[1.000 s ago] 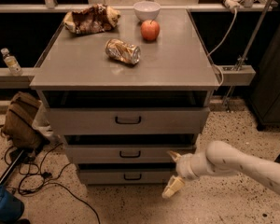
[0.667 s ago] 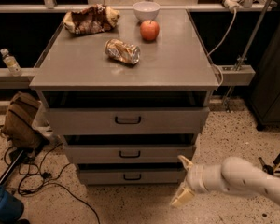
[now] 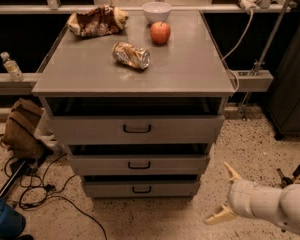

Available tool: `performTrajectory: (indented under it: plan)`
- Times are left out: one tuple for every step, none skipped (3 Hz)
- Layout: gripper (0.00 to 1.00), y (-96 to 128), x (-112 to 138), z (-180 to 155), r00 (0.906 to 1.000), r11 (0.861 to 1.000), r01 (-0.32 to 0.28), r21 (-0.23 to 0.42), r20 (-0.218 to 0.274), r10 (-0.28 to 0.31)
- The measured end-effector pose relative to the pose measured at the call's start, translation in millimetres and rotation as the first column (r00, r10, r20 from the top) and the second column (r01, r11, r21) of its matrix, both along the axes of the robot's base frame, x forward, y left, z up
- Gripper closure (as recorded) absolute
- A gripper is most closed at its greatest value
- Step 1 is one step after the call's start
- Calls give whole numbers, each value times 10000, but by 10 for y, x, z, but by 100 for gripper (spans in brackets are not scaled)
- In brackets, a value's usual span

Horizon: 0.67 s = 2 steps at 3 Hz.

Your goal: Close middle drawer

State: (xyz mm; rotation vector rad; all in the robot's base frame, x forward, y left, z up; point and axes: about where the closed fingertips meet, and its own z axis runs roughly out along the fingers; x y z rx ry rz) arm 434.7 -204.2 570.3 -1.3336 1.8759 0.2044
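Observation:
The middle drawer (image 3: 139,164) is the low grey front with a small black loop handle, second of three in the grey cabinet. A dark gap shows above its front panel. My gripper (image 3: 217,192) is at the lower right, over the floor, to the right of and below the drawer fronts and apart from the cabinet. Its two tan fingers (image 3: 232,174) are spread open and hold nothing.
The top drawer (image 3: 137,128) has a taller front; the bottom drawer (image 3: 141,189) sits near the floor. On the cabinet top (image 3: 190,69) lie an apple (image 3: 160,32), a white bowl (image 3: 157,11), a crushed can (image 3: 131,55) and a crumpled bag (image 3: 96,20). Cables (image 3: 40,189) and a brown bag (image 3: 23,129) lie left.
My gripper has drawn back from the cabinet's lower right corner, moving right and up toward the camera. The drawers look unchanged.

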Motion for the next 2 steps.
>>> performTrajectory:
  plan:
    - [0,-18,-52,756,9971,9969,-413,-664,615,454]
    - [0,221,-64,1409,9861,9824,-1068,-1532,1101,1244]
